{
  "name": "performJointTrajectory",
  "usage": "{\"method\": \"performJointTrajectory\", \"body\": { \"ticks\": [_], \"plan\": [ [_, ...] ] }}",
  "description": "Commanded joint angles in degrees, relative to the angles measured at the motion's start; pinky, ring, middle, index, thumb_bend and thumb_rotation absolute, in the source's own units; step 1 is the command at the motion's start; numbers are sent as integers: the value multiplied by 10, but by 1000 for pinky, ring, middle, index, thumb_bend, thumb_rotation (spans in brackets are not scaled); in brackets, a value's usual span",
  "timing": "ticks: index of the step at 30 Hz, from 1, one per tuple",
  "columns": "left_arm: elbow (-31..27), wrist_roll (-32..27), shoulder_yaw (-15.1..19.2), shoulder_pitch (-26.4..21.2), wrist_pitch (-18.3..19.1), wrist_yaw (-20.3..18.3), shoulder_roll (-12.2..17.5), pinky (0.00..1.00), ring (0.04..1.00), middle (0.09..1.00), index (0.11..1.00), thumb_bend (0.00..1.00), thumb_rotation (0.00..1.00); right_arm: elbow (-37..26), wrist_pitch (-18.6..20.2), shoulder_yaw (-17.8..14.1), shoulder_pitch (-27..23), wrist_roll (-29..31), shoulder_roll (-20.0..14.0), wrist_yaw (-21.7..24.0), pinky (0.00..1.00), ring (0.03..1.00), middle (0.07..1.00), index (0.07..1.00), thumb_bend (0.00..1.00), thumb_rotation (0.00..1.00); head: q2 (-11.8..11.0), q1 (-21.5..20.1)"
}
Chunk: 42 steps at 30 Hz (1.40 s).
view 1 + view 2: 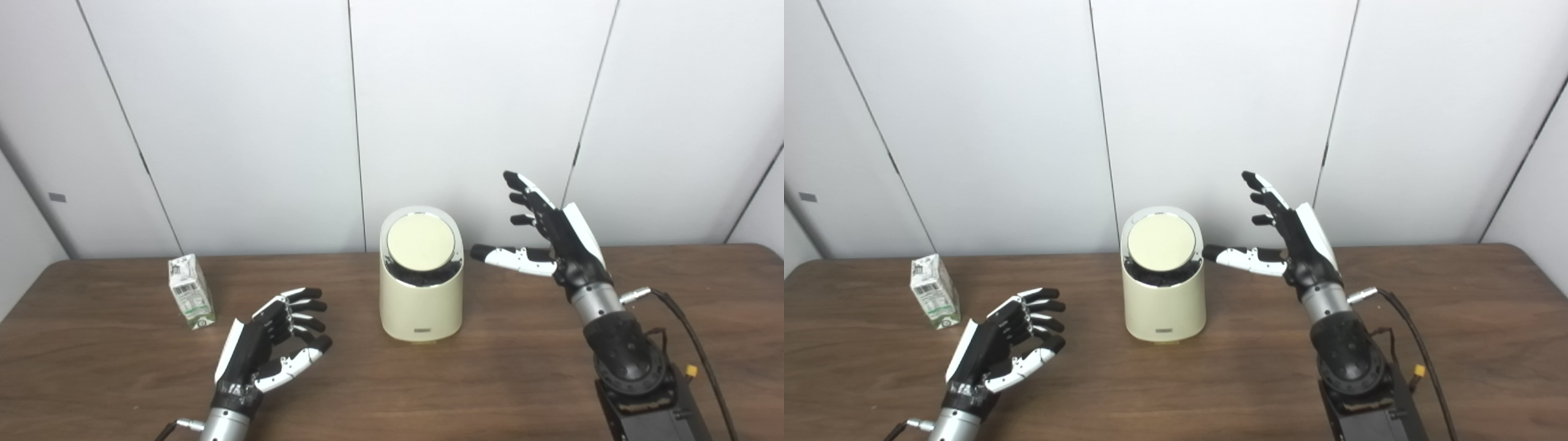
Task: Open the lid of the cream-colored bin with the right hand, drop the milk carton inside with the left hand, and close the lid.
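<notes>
Beside the cream-colored bin (421, 300), the right hand (554, 242) hovers spread, lid (420, 241) unopened; it must press that next. Left hand (269, 343) waits empty, fingers apart, near the milk carton (191, 292).

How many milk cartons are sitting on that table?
1. The milk carton stands upright on the table's left side, left of the cream-colored bin. Nothing suggests another, though the bin's inside is hidden.

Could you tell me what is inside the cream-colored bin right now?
Mostly hidden: the round lid still covers the cream-colored bin. Only a dark strip, possibly a liner, shows below the lid's front edge. The milk carton stands outside on the table.
</notes>
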Motion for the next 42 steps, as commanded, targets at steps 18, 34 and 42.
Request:
{"method": "performJointTrajectory", "body": {
  "ticks": [18,34,42],
  "plan": [
    [-13,-8,-1,-17,-15,4,-1,467,583,695,761,626,191,75,69,68,-125,-87,4,11,697,913,988,1000,885,420,3,1],
    [-33,-4,-1,-11,-5,8,-3,472,587,688,760,632,203,112,59,105,-132,-128,-2,14,767,926,963,1000,923,434,14,10],
    [-41,-5,-2,-8,-4,6,-3,476,582,687,758,620,166,121,62,144,-136,-188,-21,11,716,898,964,1000,928,434,20,12]
  ]
}}
